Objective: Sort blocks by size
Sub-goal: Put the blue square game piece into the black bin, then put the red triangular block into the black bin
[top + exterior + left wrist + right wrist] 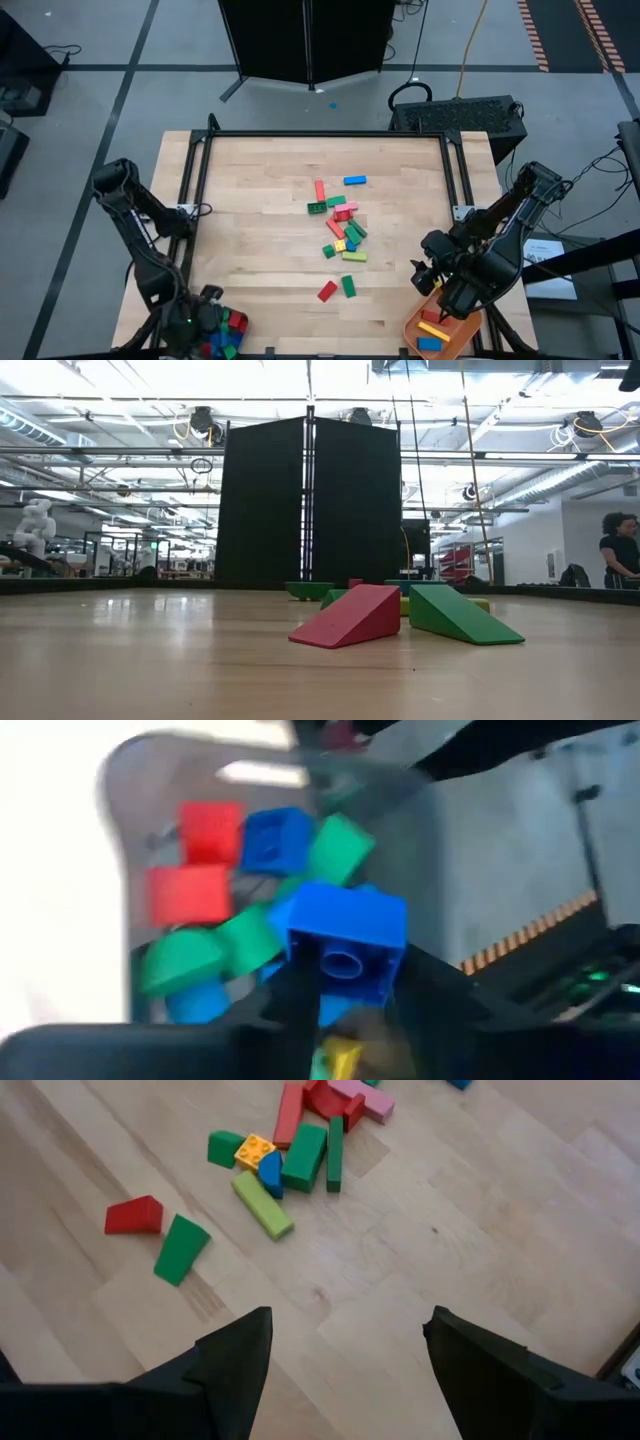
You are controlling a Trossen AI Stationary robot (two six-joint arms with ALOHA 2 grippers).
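L gripper (205, 318) over grey container (228, 338) at near-left worktop (260, 250) corner, fingers (300, 995) either side of a blue block (345, 935); can't tell if clamped or letting go. Red, blue, green blocks in container below. R gripper (432, 278) near orange tray (440, 335), jaws apart, empty. Loose blocks (340, 232) mid-worktop; red wedge (135, 1215) beside green wedge (180, 1248).

No text, label, brand, number or sign could be read anywhere: not on the bricks, the table, the arms or the room behind.
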